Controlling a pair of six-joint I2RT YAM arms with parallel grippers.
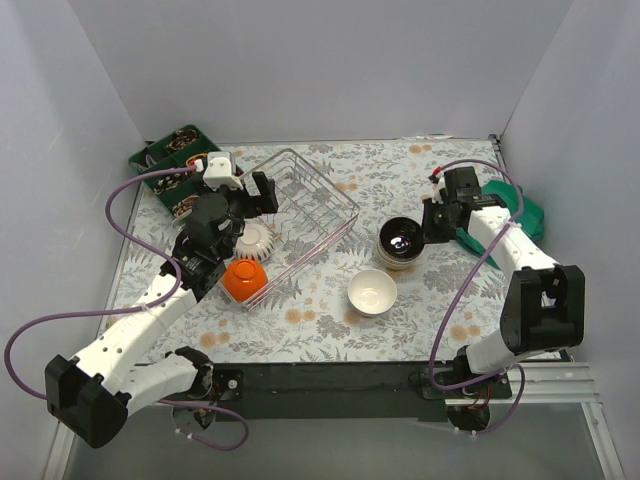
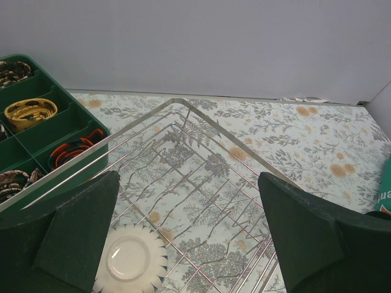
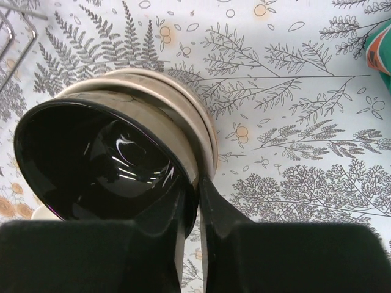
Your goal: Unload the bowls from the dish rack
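The silver wire dish rack (image 1: 310, 205) lies left of centre. An upside-down white bowl with a toothed edge (image 1: 257, 241) sits inside it, and an orange bowl (image 1: 244, 280) rests upside down at its near end. My left gripper (image 1: 250, 195) hangs open over the rack (image 2: 201, 177), its fingers wide apart above the white bowl (image 2: 131, 259). To the right, a glossy black bowl (image 3: 91, 159) is nested in a beige bowl (image 3: 183, 104) on the table. My right gripper (image 3: 197, 183) is shut on the black bowl's right rim. A plain white bowl (image 1: 372, 292) stands upright on the table.
A green compartment tray (image 1: 170, 160) of small items sits at the back left, close to the rack's far corner (image 2: 36, 122). A green packet (image 1: 525, 210) lies at the right wall behind my right arm. Grey walls enclose the floral tablecloth on three sides.
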